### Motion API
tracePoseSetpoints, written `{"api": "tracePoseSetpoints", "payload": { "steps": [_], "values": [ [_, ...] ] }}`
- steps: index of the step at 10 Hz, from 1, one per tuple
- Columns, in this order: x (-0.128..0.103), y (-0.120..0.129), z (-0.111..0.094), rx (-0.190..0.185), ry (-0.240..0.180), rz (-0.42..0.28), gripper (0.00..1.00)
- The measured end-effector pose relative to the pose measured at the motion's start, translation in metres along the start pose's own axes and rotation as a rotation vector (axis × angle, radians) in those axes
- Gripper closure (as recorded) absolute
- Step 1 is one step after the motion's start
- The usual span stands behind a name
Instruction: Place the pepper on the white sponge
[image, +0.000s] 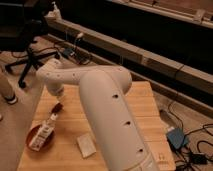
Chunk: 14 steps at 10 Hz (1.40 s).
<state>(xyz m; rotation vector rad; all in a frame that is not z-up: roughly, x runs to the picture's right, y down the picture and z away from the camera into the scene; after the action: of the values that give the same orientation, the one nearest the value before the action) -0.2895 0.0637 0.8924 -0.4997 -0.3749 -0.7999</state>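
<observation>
The white sponge (86, 145) lies flat on the wooden table (142, 102), near the front edge. My gripper (57, 104) hangs from the end of my big white arm (100, 100), over the left part of the table, behind and left of the sponge. The arm hides most of it. A small dark reddish thing (58, 107) shows at its tip, on the table. It may be the pepper, but I cannot tell for sure.
A round red-brown bowl (34, 145) sits at the table's front left with a long white labelled packet (44, 131) lying across it. An office chair (22, 30) stands on the floor at the far left. A bench runs behind. Cables and a blue box (176, 137) lie right.
</observation>
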Motion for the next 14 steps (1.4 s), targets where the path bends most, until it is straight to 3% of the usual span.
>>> {"api": "tracePoseSetpoints", "payload": {
  "steps": [9,14],
  "values": [
    [-0.001,0.016,0.022,-0.05,0.016,0.017,0.35],
    [-0.016,0.009,0.036,-0.054,-0.01,0.007,0.35]
  ]
}}
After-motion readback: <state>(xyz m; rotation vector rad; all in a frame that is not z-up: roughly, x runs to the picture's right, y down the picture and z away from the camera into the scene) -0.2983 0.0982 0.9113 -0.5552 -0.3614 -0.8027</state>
